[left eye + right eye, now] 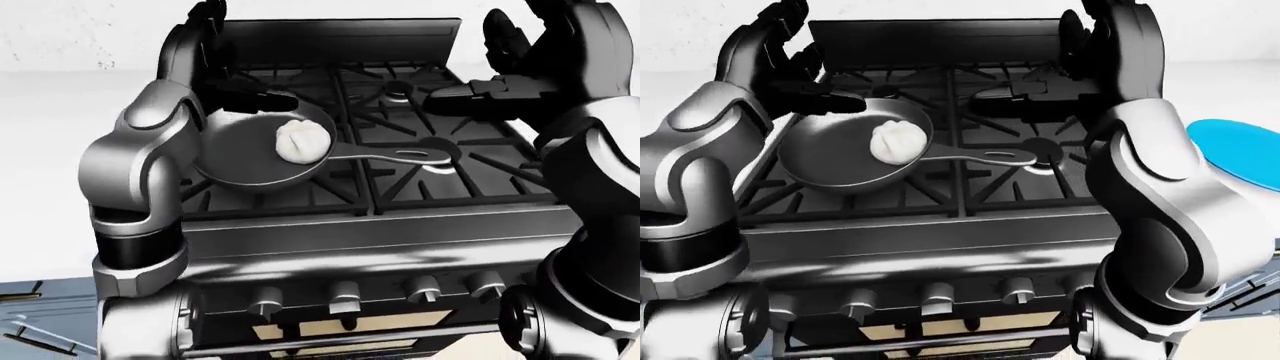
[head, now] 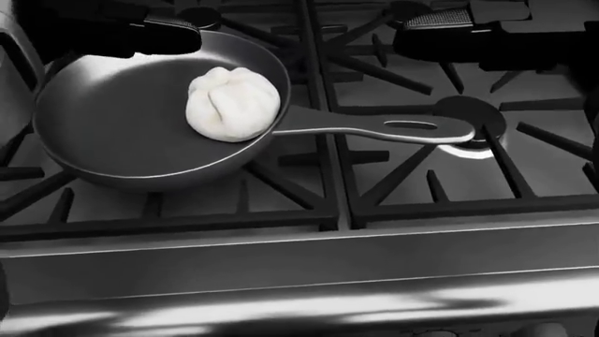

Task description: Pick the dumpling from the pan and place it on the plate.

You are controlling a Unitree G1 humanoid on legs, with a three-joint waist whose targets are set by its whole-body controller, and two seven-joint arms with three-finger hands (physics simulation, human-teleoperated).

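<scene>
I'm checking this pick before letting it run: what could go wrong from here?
1. The dumpling lies against the pan's rim on the handle side; a nudge from a finger could roll it out onto the grates.
2. The left robot hand hovers over the rim; bumping it could shift the pan.
3. The blue plate sits right of the stove, partly hidden behind the right arm, so the carry crosses the burners.

White pleated dumpling (image 2: 232,104) in grey pan (image 2: 112,133), blue plate (image 1: 1232,150) apparently rightward
</scene>
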